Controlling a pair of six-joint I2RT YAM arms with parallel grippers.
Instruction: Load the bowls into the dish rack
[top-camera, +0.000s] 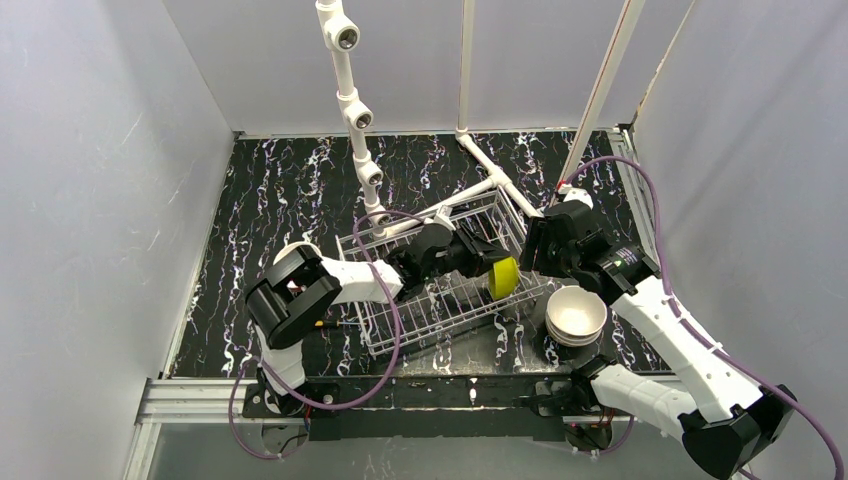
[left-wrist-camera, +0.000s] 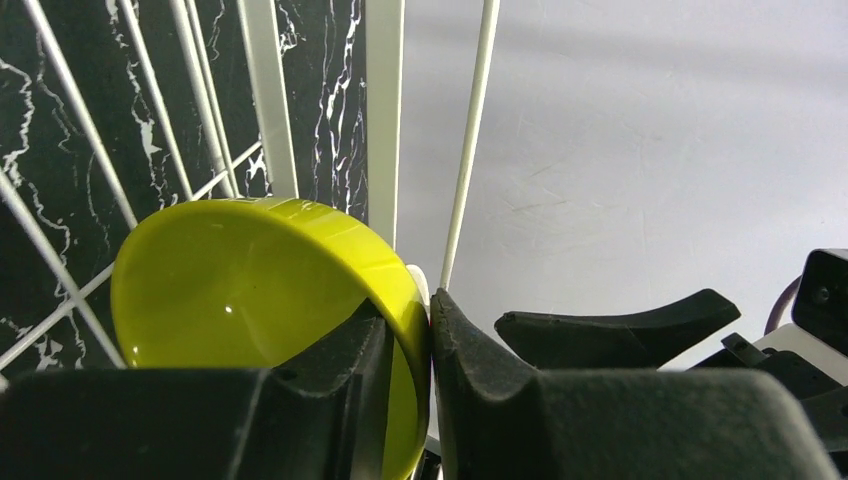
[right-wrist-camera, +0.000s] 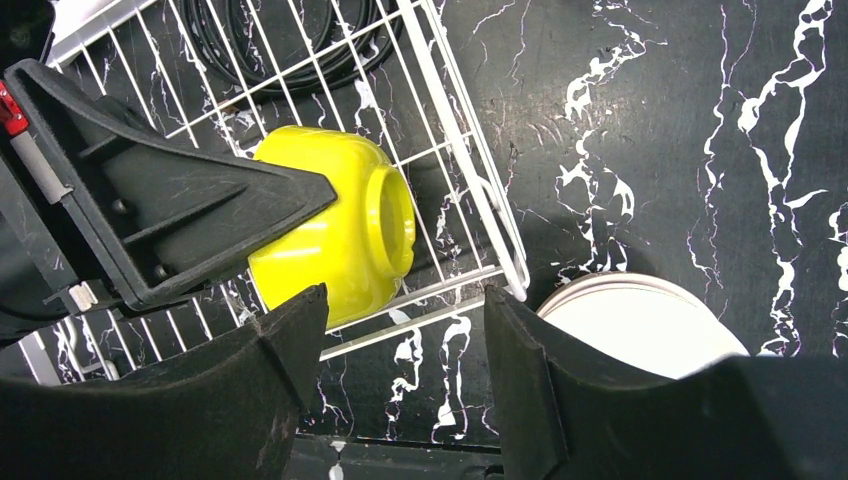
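Black marbled tabletop (top-camera: 290, 190) w/ white veins — white pipe frame (top-camera: 344, 72) at back, grey walls (top-camera: 100, 150).

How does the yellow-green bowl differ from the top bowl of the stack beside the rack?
The yellow-green bowl is tipped on its side in the dish rack; the pale top bowl stands upright on a stack outside it. The left gripper pinches the yellow-green bowl's rim; no gripper touches the pale bowl. Both are round.

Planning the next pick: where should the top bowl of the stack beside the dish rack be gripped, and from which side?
Take the top bowl by its rim, coming from above. It sits upright, mouth up, nested in the stack, so only its rim is free. Put one jaw inside the wall, one outside.
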